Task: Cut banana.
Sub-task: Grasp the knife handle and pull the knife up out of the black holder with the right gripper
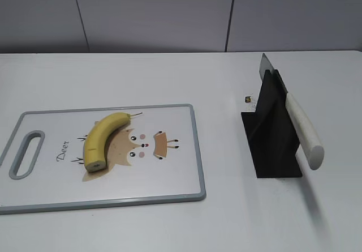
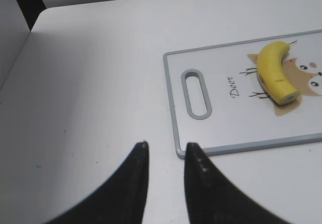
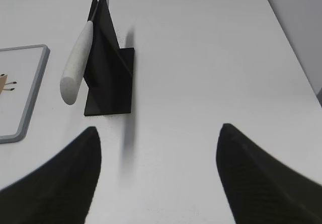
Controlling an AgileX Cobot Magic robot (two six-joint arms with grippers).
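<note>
Black stand (image 1: 270, 133) holds knife (image 1: 302, 128), handle out, banana (image 1: 103, 139) lies on cutting board (image 1: 186, 150), cut end toward camera, left gripper (image 2: 166, 148) narrowly parted, empty, right gripper (image 3: 158, 138) wide apart, empty.

Smooth matt white worktop (image 1: 226, 223). Plastic-looking cutting board (image 1: 186, 150), white face with printed cartoon, grey rim. Smooth, slightly glossy yellow skin on banana (image 1: 102, 140). Matt black stand (image 1: 270, 133); bare metal knife blade (image 1: 264, 64), pale speckled handle (image 1: 304, 132). Dark matt fingers (image 3: 65, 178) on right end effector (image 3: 158, 138).
</note>
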